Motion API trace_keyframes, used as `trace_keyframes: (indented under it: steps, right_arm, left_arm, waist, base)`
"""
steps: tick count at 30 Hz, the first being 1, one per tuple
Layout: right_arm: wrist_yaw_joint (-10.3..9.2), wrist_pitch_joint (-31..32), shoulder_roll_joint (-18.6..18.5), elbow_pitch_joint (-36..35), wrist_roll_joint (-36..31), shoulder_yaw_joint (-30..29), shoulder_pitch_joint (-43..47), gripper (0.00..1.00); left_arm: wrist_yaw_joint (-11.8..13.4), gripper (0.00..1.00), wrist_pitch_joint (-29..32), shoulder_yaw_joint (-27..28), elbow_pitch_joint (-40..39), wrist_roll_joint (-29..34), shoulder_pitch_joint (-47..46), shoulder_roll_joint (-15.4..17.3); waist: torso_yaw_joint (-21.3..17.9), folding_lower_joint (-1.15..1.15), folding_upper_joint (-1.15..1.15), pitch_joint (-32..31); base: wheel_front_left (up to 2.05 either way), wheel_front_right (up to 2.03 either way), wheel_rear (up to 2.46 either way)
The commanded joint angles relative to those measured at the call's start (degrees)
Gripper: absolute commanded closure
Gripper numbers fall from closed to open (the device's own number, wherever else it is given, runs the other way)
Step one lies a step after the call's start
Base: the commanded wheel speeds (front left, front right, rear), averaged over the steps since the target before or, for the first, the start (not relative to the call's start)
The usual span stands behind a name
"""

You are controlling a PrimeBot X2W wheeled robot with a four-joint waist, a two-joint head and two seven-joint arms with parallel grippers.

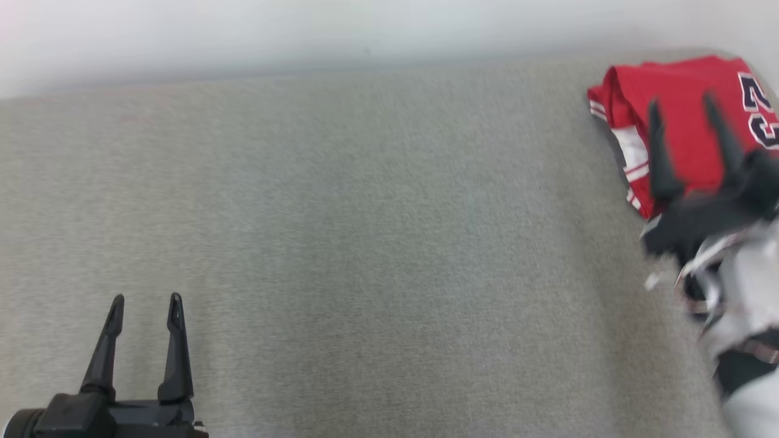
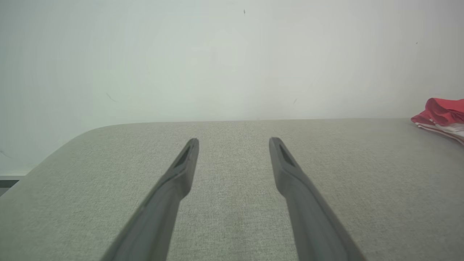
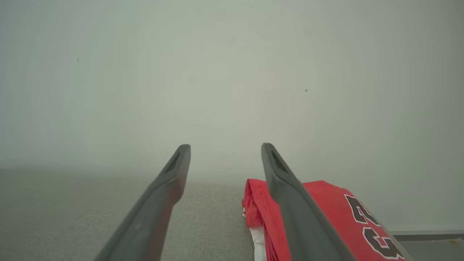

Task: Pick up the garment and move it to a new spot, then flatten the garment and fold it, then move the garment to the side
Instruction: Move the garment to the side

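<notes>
Garment: red jersey, folded, at far right corner of grey desk. Above it, right fingers wide, holding nothing. At near left edge, left fingers wide, holding nothing. Broad bare surface between.

The garment lies on the padded surface beneath the right gripper's fingers, well right of the left gripper's fingers, with the wall beyond both.

Bright, soft even light, faint shadows, right gripper motion-blurred
</notes>
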Motion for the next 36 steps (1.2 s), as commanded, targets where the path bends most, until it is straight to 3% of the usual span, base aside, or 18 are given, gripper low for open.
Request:
trace_keyframes:
  steps: [1,12,25,36]
  right_arm:
    - [-0.17,-0.2,0.7,-0.6,-0.4,-0.4,1.8,0.0]
    - [-0.17,0.8,8.1,-11.6,-2.2,-5.3,22.5,0.0]
    - [-0.17,2.2,14.1,-22.0,-4.2,-7.6,37.7,0.0]
    - [-0.17,3.3,15.4,-27.1,-4.8,-7.1,44.2,0.0]
  left_arm:
    - [-0.1,0.0,-0.2,0.1,0.1,0.5,0.8,-0.2]
    - [-0.6,0.0,-0.2,0.9,1.1,0.9,3.5,-1.5]
    - [-1.1,0.0,-0.2,0.7,2.3,1.3,5.4,-2.6]
    - [-1.6,0.0,-0.2,0.4,3.5,1.0,7.1,-2.8]
  waist:
    - [2.6,0.01,0.02,-3.0]
    - [4.8,0.01,0.02,-8.1]
    - [7.1,0.01,0.02,-11.0]
    - [7.3,0.01,0.02,-13.1]
  base:
    - [0.0,0.0,0.0]
    - [0.0,0.0,0.0]
    - [0.0,0.0,0.0]
    - [0.0,0.0,0.0]
